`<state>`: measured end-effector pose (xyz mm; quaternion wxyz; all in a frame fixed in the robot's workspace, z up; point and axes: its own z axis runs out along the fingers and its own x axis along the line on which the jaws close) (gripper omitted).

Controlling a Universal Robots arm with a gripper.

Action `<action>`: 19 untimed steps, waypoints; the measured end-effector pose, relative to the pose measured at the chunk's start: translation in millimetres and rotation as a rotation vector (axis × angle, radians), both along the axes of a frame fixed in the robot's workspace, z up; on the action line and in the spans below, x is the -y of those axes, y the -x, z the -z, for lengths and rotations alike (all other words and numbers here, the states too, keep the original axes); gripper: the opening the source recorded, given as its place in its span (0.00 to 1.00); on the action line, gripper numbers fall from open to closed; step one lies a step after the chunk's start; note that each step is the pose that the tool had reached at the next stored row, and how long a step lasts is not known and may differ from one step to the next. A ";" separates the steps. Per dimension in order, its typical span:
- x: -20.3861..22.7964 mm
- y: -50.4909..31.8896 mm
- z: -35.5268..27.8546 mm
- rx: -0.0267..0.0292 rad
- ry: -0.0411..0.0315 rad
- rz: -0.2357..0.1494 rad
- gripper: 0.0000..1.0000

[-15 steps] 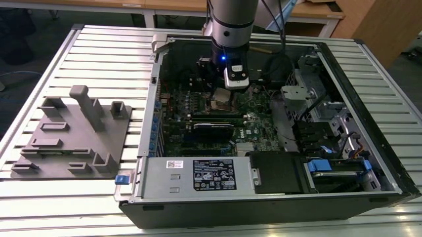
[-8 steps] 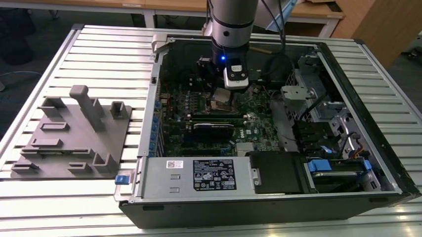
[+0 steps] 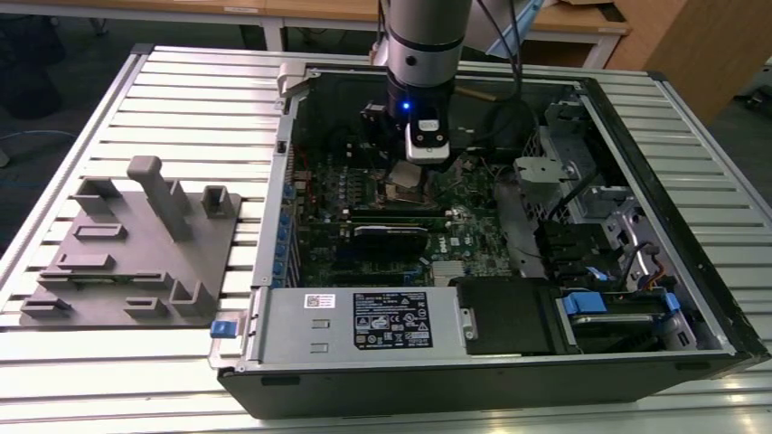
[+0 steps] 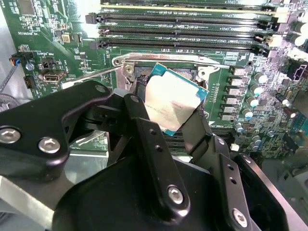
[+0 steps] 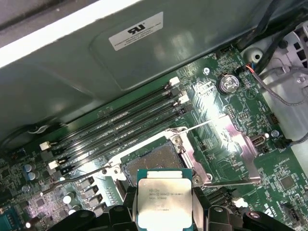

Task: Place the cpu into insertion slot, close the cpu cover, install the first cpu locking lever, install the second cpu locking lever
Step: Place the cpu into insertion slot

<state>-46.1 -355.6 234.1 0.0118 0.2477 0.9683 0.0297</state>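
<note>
Silver-topped chip: held just above the socket and apart from it, not yet seated; seen in both wrist views.
Gripper: jaws are closed partway onto two opposite edges of the chip, which is pinched between the black fingers.
Socket: the dark square centre is left bare inside a silver rim, on the green circuit board, beside long black slots.
Cover: swung open and laid back beside the socket.
Lever: a thin wire rod is seen unlatched, clear of the socket.
Setting: an open computer case is laid on a slatted table; a grey holder is set at the exterior view's left.
Progress: judged early. The chip is not placed, the cover is not closed, and neither lever is fastened.
</note>
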 end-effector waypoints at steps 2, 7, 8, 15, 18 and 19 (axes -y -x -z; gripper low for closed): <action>0.0 0.0 0.0 0.0000 -0.0001 0.011 0.54; 0.0 0.0 0.0 0.0000 0.0000 0.016 0.54; 0.0 0.0 0.1 0.0000 0.0001 0.024 0.54; 0.0 0.0 0.2 0.0000 0.0000 0.044 0.54; 0.0 0.0 0.3 0.0000 0.0000 0.065 0.54; 0.0 0.0 0.3 0.0000 0.0000 0.076 0.54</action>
